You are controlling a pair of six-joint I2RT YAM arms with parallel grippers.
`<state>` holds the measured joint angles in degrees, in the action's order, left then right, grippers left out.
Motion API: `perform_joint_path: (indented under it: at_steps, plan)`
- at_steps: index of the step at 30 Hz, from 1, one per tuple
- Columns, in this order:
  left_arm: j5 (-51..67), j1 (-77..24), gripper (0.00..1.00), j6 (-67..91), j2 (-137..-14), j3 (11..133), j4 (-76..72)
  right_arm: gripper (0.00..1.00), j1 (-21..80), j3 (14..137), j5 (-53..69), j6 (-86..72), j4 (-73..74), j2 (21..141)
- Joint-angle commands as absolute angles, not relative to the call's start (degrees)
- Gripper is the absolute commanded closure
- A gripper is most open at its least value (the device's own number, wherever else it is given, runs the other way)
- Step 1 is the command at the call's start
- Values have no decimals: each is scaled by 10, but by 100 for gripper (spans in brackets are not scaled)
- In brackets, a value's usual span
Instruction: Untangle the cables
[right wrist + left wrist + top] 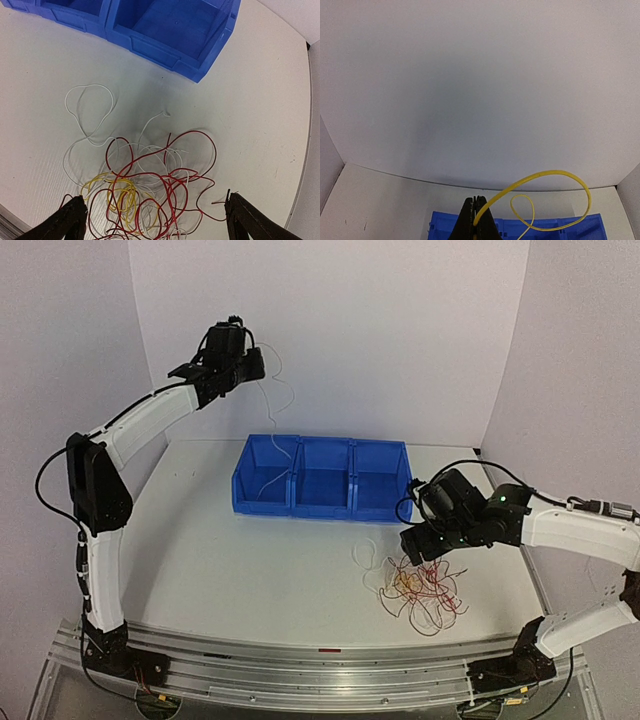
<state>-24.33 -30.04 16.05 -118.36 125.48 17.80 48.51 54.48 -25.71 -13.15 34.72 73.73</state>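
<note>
Top external | left fingers (469,220) clenched on yellow cable (555,173) above bins (322,502) | right fingers (67,222) spread over tangle (420,585) near table (490,585) edge

Bright, even, diffuse light; soft shadow patch beside cables (142,185); wrist views fisheye-bowed.

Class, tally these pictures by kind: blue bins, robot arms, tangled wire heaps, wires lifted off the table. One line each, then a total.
Blue bins: 3
Robot arms: 2
Tangled wire heaps: 1
Lifted wires: 1
Total: 7
</note>
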Motion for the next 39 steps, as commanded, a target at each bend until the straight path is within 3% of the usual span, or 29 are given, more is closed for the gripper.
perform_joint_path:
  at_steps: [1, 18, 31, 39]
  plan:
    - [-300, -298, 100, 208, -1156, 1217, 225, 7, 487, 536, -263, -150, 341, 732]
    - [-195, -298, 100, 279, -1216, 1137, 349, 7, 487, 519, -273, -169, 342, 728]
    - [-137, -298, 99, 251, -1371, 1301, 434, 7, 487, 514, -274, -180, 342, 736]
    - [-102, -298, 68, 251, -1381, 1337, 430, 7, 486, 510, -268, -177, 344, 727]
